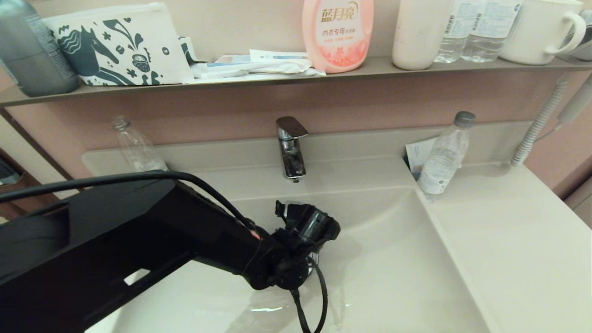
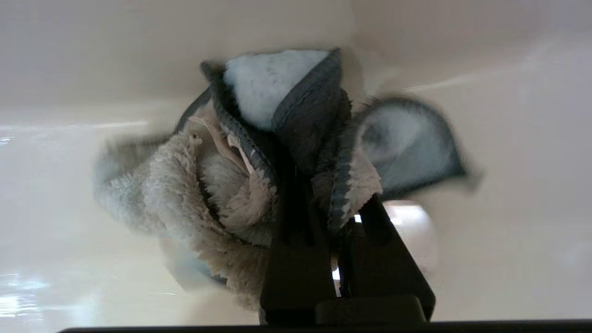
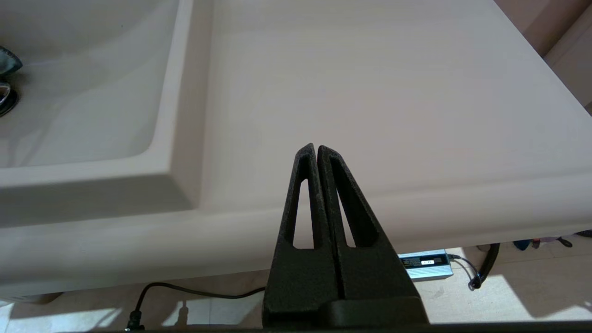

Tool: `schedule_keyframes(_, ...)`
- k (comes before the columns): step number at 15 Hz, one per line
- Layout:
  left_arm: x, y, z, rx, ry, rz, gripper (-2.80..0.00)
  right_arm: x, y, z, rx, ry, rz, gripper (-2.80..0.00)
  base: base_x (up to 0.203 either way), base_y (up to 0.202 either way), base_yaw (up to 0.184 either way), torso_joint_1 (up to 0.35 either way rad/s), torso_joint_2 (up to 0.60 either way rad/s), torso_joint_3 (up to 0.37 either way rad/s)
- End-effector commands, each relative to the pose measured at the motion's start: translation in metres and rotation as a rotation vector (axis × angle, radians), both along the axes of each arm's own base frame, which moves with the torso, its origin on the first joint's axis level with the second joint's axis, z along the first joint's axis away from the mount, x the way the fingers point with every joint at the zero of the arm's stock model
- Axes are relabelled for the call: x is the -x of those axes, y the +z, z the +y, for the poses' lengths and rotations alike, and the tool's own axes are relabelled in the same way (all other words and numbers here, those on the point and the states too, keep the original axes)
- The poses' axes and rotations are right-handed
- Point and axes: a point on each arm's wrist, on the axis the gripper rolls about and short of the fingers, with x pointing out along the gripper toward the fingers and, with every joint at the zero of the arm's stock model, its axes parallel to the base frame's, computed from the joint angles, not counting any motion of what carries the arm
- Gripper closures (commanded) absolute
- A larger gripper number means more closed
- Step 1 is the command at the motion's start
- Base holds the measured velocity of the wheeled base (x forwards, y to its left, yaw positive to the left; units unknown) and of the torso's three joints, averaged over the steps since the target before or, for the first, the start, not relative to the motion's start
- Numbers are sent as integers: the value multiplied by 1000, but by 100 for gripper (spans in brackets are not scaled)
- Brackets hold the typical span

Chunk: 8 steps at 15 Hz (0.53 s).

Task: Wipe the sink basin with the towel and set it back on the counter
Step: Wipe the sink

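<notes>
My left gripper (image 2: 333, 199) is down inside the sink basin (image 1: 393, 259), shut on the towel (image 2: 259, 152). The bunched cloth shows fluffy grey-blue and dark charcoal folds against the glossy basin wall (image 2: 69, 254). In the head view the left arm's wrist (image 1: 305, 231) covers the towel and the fingers. A corner of the towel (image 3: 8, 62) and the chrome drain plug (image 3: 4, 99) show in the right wrist view. My right gripper (image 3: 316, 148) is shut on nothing, hovering at the front edge of the counter (image 3: 370, 92), right of the basin.
A chrome faucet (image 1: 291, 148) stands behind the basin. A clear water bottle (image 1: 444, 155) stands at the counter's back right, an uncapped one (image 1: 134, 145) at back left. The wall shelf (image 1: 370, 67) holds a horse-print pouch (image 1: 120, 46), a pink bottle (image 1: 337, 32) and a mug (image 1: 541, 30).
</notes>
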Motion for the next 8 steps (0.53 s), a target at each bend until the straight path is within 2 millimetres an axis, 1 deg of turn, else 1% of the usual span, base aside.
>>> schedule_keyframes(1, 5, 16, -21, 63, -27, -20, 0, 0, 0, 0, 0, 1, 2, 0, 0, 0, 0, 0, 0, 0)
schedule_keyframes(4, 28, 25, -51, 137, -124, 12, 0, 0, 0, 0, 0, 1, 2, 0, 0, 0, 0, 0, 0, 0)
schedule_keyframes(6, 32, 27, -67, 160, -158, 4, 0, 0, 0, 0, 0, 1, 2, 0, 0, 0, 0, 0, 0, 0)
schedule_keyframes(8, 37, 24, -78, 164, -182, 3, 0, 0, 0, 0, 0, -1, 1, 0, 0, 0, 0, 0, 0, 0)
